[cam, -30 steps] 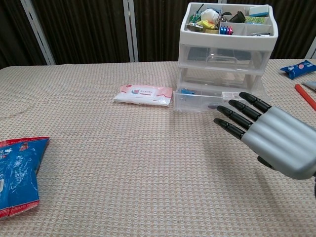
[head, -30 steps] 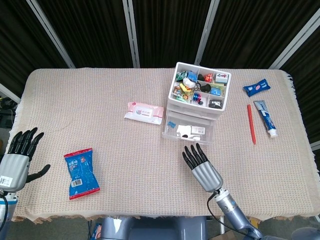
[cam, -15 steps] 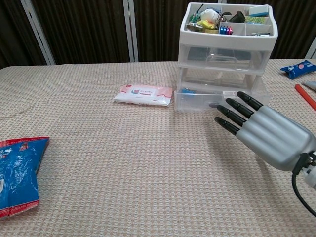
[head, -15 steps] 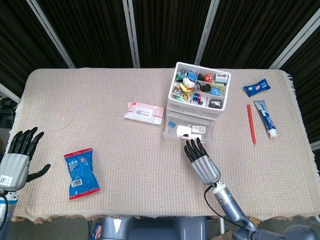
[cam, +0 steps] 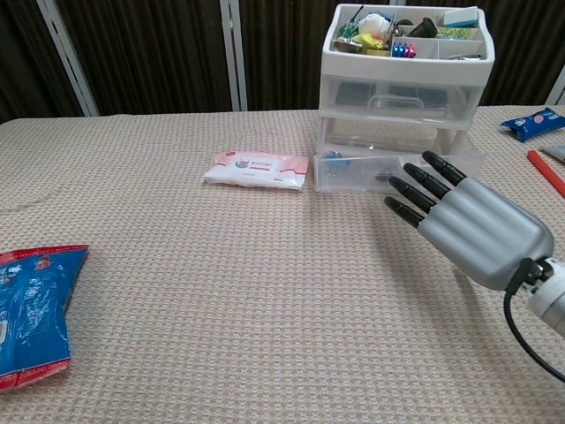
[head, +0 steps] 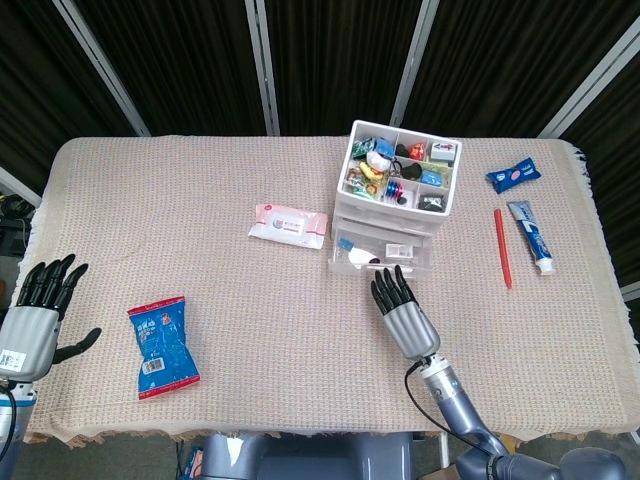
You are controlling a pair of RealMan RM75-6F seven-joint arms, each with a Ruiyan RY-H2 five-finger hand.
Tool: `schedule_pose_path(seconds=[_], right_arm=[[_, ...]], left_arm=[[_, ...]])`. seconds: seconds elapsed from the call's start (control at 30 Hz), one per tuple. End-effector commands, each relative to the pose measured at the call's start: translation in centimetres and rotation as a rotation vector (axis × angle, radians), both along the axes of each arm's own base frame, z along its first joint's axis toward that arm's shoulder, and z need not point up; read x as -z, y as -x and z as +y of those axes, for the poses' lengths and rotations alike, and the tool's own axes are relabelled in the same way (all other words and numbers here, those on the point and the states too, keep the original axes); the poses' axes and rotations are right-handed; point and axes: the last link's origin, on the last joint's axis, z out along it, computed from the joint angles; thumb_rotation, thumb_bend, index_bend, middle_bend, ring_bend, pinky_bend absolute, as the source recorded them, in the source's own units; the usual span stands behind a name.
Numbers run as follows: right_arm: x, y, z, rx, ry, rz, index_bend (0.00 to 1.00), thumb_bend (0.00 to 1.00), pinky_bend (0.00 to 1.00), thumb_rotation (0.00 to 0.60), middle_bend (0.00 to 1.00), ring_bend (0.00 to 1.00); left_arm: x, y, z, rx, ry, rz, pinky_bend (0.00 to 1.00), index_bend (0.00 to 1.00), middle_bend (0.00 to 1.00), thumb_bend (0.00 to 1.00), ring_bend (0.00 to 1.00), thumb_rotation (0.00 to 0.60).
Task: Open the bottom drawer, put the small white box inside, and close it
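Right hand [head: 403,312] has advanced toward the drawer unit [head: 398,190] over the last 1 s, and the bottom drawer [head: 383,252] sticks out less than before, so the push-closed looks partly done. Fingers are straight and held together, holding nothing, tips at or touching the drawer front; contact can't be confirmed from either view. Small white box [head: 398,250] shows through the clear plastic inside the bottom drawer. Main risk: the unit appears light and free-standing on cloth, so a push that is off-centre or too high could slide or skew the whole stack instead of seating the drawer, and could rattle the loose bits in the top tray [cam: 409,35]. Left hand [head: 35,316] hovers at the near-left table edge, fingers spread, holding nothing, so nothing braces the unit. Surface is a beige woven tablecloth [head: 180,180], probably grippy but able to bunch. Dark curtain panels with pale vertical frames behind.
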Motion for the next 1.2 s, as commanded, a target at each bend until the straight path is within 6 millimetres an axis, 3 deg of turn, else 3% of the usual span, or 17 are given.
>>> schedule_pose_path(seconds=[0.03, 0.73, 1.2], right_arm=[[0.1, -0.2, -0.2, 0.001, 0.003, 0.0, 0.08, 0.14, 0.0, 0.6, 0.0, 0.0], [1.1, -1.6, 0.6, -0.04, -0.011, -0.014, 0.08, 0.14, 0.0, 0.6, 0.0, 0.0], [1.8, -2.1, -1.7, -0.014, 0.017, 0.016, 0.09, 0.14, 0.0, 0.6, 0.0, 0.0]], left_arm=[[0.0, 0.0, 0.0, 0.0, -0.001, -0.001, 0.0, 0.08, 0.0, 0.23, 0.0, 0.6], [-0.1, 0.0, 0.0, -0.001, -0.001, -0.005, 0.0, 0.08, 0.0, 0.23, 0.0, 0.6], [-0.2, 0.1, 0.1, -0.012, -0.002, -0.013, 0.0, 0.08, 0.0, 0.23, 0.0, 0.6]])
